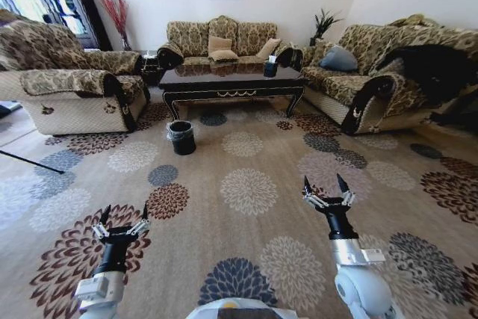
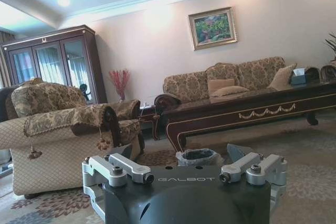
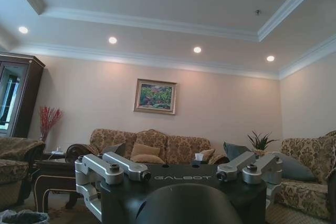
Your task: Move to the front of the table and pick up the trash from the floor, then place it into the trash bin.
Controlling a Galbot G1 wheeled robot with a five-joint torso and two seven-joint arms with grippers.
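Observation:
The table (image 1: 231, 80) stands at the far middle of the room, dark and glossy with gold trim; it also appears in the left wrist view (image 2: 252, 111). The trash bin (image 1: 181, 137), small, black and lined, sits on the carpet in front of the table's left end, and the left wrist view looks across at the bin (image 2: 197, 157). The trash is out of view. My left gripper (image 1: 121, 218) hangs low at the near left, fingers spread open and empty. My right gripper (image 1: 327, 187) is at the near right, also open and empty. Both are well short of the bin.
A patterned armchair (image 1: 67, 84) is at the left, a sofa (image 1: 220, 39) behind the table, another sofa (image 1: 373, 72) at the right. A tissue box (image 1: 270, 67) stands on the table. A thin black rod (image 1: 30, 160) lies at the left. Flowered carpet (image 1: 246, 184) stretches between me and the table.

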